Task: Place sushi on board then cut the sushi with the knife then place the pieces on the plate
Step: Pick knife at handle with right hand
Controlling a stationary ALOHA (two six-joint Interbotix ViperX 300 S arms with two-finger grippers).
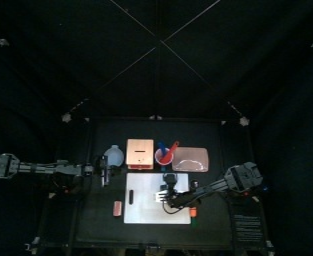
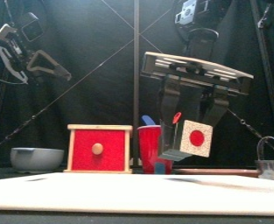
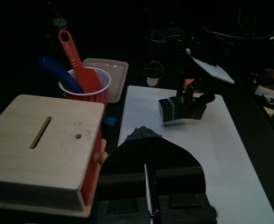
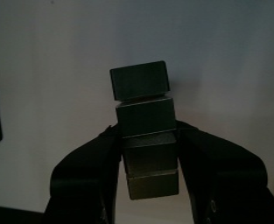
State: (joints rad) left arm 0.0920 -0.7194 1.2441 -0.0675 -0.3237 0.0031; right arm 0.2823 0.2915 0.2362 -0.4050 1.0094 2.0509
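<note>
My right gripper (image 4: 147, 144) is shut on the dark green sushi roll (image 4: 143, 105), with its jaws on the roll's lower blocks. In the front view the sushi roll (image 2: 195, 138) hangs tilted a little above the white board (image 2: 137, 194), its red-dotted end facing front. Seen from above, the right gripper (image 1: 170, 198) is over the board's (image 1: 145, 205) middle. The red cup (image 2: 150, 147) with a red knife (image 3: 69, 54) and a blue knife (image 3: 52, 68) stands behind the board. The pink plate (image 1: 194, 157) lies at the back right. My left gripper (image 1: 105, 172) is raised at the left, holding nothing.
A wooden box (image 2: 99, 148) with a red drawer front stands behind the board, beside the cup. The blue-grey bowl (image 2: 38, 158) is at the back left. A metal cutter (image 2: 271, 163) sits at the far right. A small orange thing (image 1: 115, 207) lies at the board's right edge.
</note>
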